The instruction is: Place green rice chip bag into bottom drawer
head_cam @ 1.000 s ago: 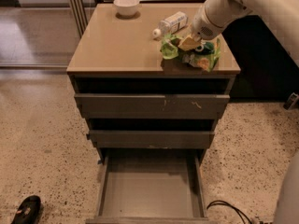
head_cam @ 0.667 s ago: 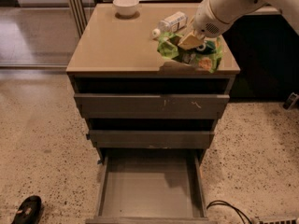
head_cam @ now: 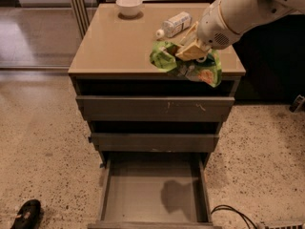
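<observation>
The green rice chip bag (head_cam: 200, 69) is crinkled bright green foil and hangs in the air over the front right edge of the cabinet top. My gripper (head_cam: 190, 49) is shut on the bag's upper part and holds it up, with the white arm reaching in from the upper right. The bottom drawer (head_cam: 153, 190) is pulled wide open below, showing a flat grey floor with the bag's shadow on it. The bag is above and slightly right of the drawer's middle.
A white-labelled plastic bottle (head_cam: 175, 24) lies on the tan cabinet top (head_cam: 114, 42) behind the gripper. A white bowl (head_cam: 129, 5) stands at the back. The top drawer (head_cam: 152, 108) and middle drawer (head_cam: 155, 141) stick out a little. A dark shoe (head_cam: 26, 214) and a cable (head_cam: 233, 213) lie on the floor.
The gripper has lifted the green bag off the cabinet top and moved it forward toward the front edge. The camera view is unchanged.
</observation>
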You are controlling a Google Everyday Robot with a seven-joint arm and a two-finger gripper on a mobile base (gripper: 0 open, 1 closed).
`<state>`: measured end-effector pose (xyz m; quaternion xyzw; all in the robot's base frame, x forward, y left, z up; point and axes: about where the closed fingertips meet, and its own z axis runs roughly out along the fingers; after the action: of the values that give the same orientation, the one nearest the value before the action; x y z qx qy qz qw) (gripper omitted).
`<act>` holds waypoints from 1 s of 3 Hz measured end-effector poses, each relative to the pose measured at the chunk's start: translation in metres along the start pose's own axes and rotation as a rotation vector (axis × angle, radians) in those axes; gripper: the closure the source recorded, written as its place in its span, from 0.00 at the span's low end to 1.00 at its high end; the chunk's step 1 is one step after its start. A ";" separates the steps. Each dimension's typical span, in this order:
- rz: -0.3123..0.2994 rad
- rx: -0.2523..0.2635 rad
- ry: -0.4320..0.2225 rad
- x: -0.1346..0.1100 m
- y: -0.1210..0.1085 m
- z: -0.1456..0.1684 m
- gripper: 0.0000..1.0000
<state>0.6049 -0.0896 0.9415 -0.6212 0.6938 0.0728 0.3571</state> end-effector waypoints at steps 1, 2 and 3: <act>0.006 0.004 -0.008 -0.001 0.007 0.004 1.00; -0.002 -0.041 -0.028 0.000 0.046 0.000 1.00; 0.043 -0.080 -0.005 0.037 0.092 0.000 1.00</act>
<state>0.5222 -0.0994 0.8880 -0.6195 0.7028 0.1097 0.3320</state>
